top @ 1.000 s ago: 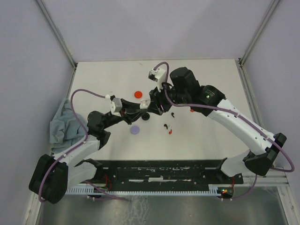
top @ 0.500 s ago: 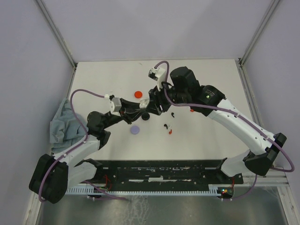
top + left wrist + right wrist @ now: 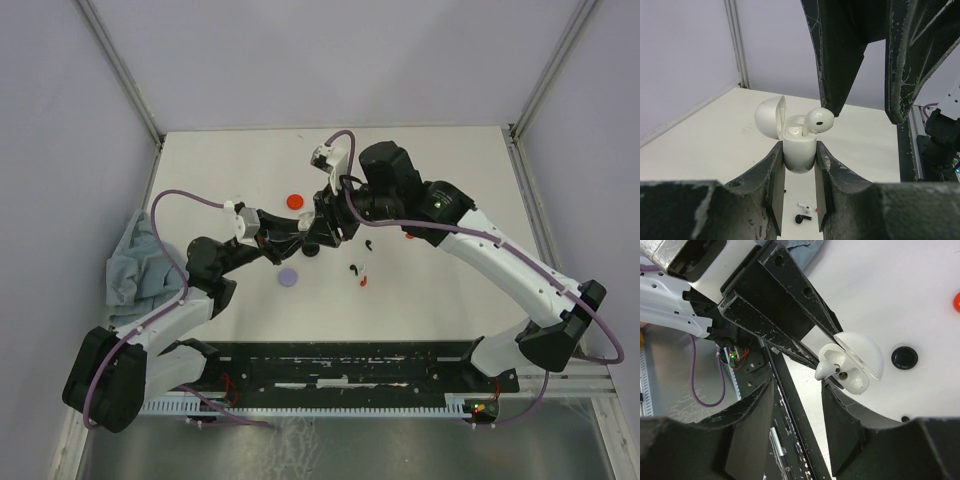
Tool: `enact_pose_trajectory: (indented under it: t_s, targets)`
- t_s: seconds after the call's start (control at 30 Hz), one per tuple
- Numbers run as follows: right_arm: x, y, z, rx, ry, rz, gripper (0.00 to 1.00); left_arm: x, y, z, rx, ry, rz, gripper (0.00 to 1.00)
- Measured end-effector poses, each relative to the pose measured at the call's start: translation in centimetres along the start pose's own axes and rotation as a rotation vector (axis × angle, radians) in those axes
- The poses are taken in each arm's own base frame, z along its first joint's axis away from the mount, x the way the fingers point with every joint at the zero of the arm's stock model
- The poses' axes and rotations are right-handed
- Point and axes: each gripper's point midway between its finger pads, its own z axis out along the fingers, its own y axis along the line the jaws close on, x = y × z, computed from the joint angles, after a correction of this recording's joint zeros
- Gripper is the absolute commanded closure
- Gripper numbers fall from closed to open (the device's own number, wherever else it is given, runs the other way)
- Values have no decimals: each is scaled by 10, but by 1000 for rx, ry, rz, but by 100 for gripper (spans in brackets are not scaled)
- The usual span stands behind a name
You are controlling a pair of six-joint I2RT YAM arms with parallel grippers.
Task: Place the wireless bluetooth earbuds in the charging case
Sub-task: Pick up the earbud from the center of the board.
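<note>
**A:** White table, lavender walls all round. What lies nearest the arm bases?

**B:** A lavender disc. To its right are loose earbuds, a black one and a red one, lying flat. None of that matters for this step.

**A:** And behind them?

**B:** The two grippers meet mid-table. The left gripper is clamped on the lower body of the white charging case, which it holds off the table with the lid tipped open. A white earbud stands in one socket. Its stem is partly down and its head leans, proud of the rim.

**A:** Is the right gripper holding it?

**B:** No. Its fingers stand apart with nothing between them. One fingertip is at the bud's head, touching or just shy of it; I cannot tell which.

**A:** So the step is seating it.

**B:** I'd judge so. Press gently with that tip, down along the line of the stem. A sideways shove could flip the bud out or twist the case in its clamp. The open lid is just beside the bud, so approach from the open side.

**A:** And farther out?

**B:** A red disc lies beyond the grippers, and a grey cloth sits at the left edge.
</note>
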Motion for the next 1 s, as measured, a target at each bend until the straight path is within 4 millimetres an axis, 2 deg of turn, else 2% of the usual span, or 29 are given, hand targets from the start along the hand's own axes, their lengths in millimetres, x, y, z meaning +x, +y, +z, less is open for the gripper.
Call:
enact_pose_trajectory:
  t_s: [0.4, 0.63, 0.83, 1.0]
  targets:
    - [-7, 0, 12, -28, -9, 1, 50, 1, -3, 1, 9, 2, -3, 97]
    - [-8, 0, 12, -27, -6, 1, 49, 7, 1, 0, -13, 22, -24, 97]
    - [-5, -10, 2, 53, 4, -16, 47, 22, 17, -6, -121, 83, -60, 97]
    - [9, -32, -11, 197, 49, -9, 47, 27, 39, -19, -275, 143, -42, 97]
